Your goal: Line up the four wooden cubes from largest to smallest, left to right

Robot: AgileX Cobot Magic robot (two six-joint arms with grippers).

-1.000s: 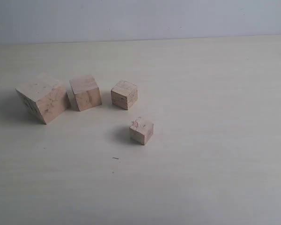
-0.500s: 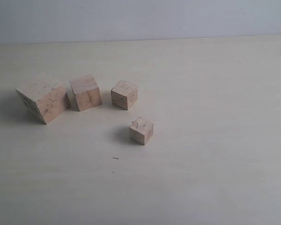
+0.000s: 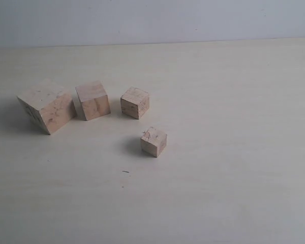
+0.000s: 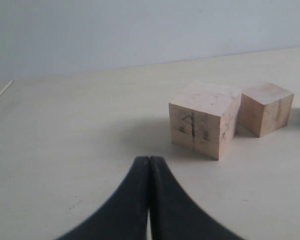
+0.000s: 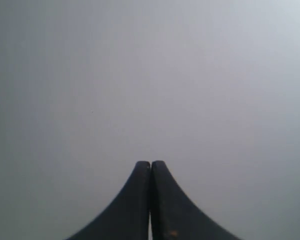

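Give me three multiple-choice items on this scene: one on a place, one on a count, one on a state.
1. Against the row of three cubes, the smallest cube lies: A. at its right end; B. in front, apart; C. behind.
2. Cubes on the table in all: A. three; B. five; C. four.
3. The left gripper is: A. shut, empty; B. open; C. shut on a cube.
Answers: 1 B, it sits nearer the exterior camera; 2 C, four show; 3 A, its fingers meet with nothing between.

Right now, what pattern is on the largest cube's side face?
Largest cube: pale wood with dark vertical streaks, clearest in left wrist view.
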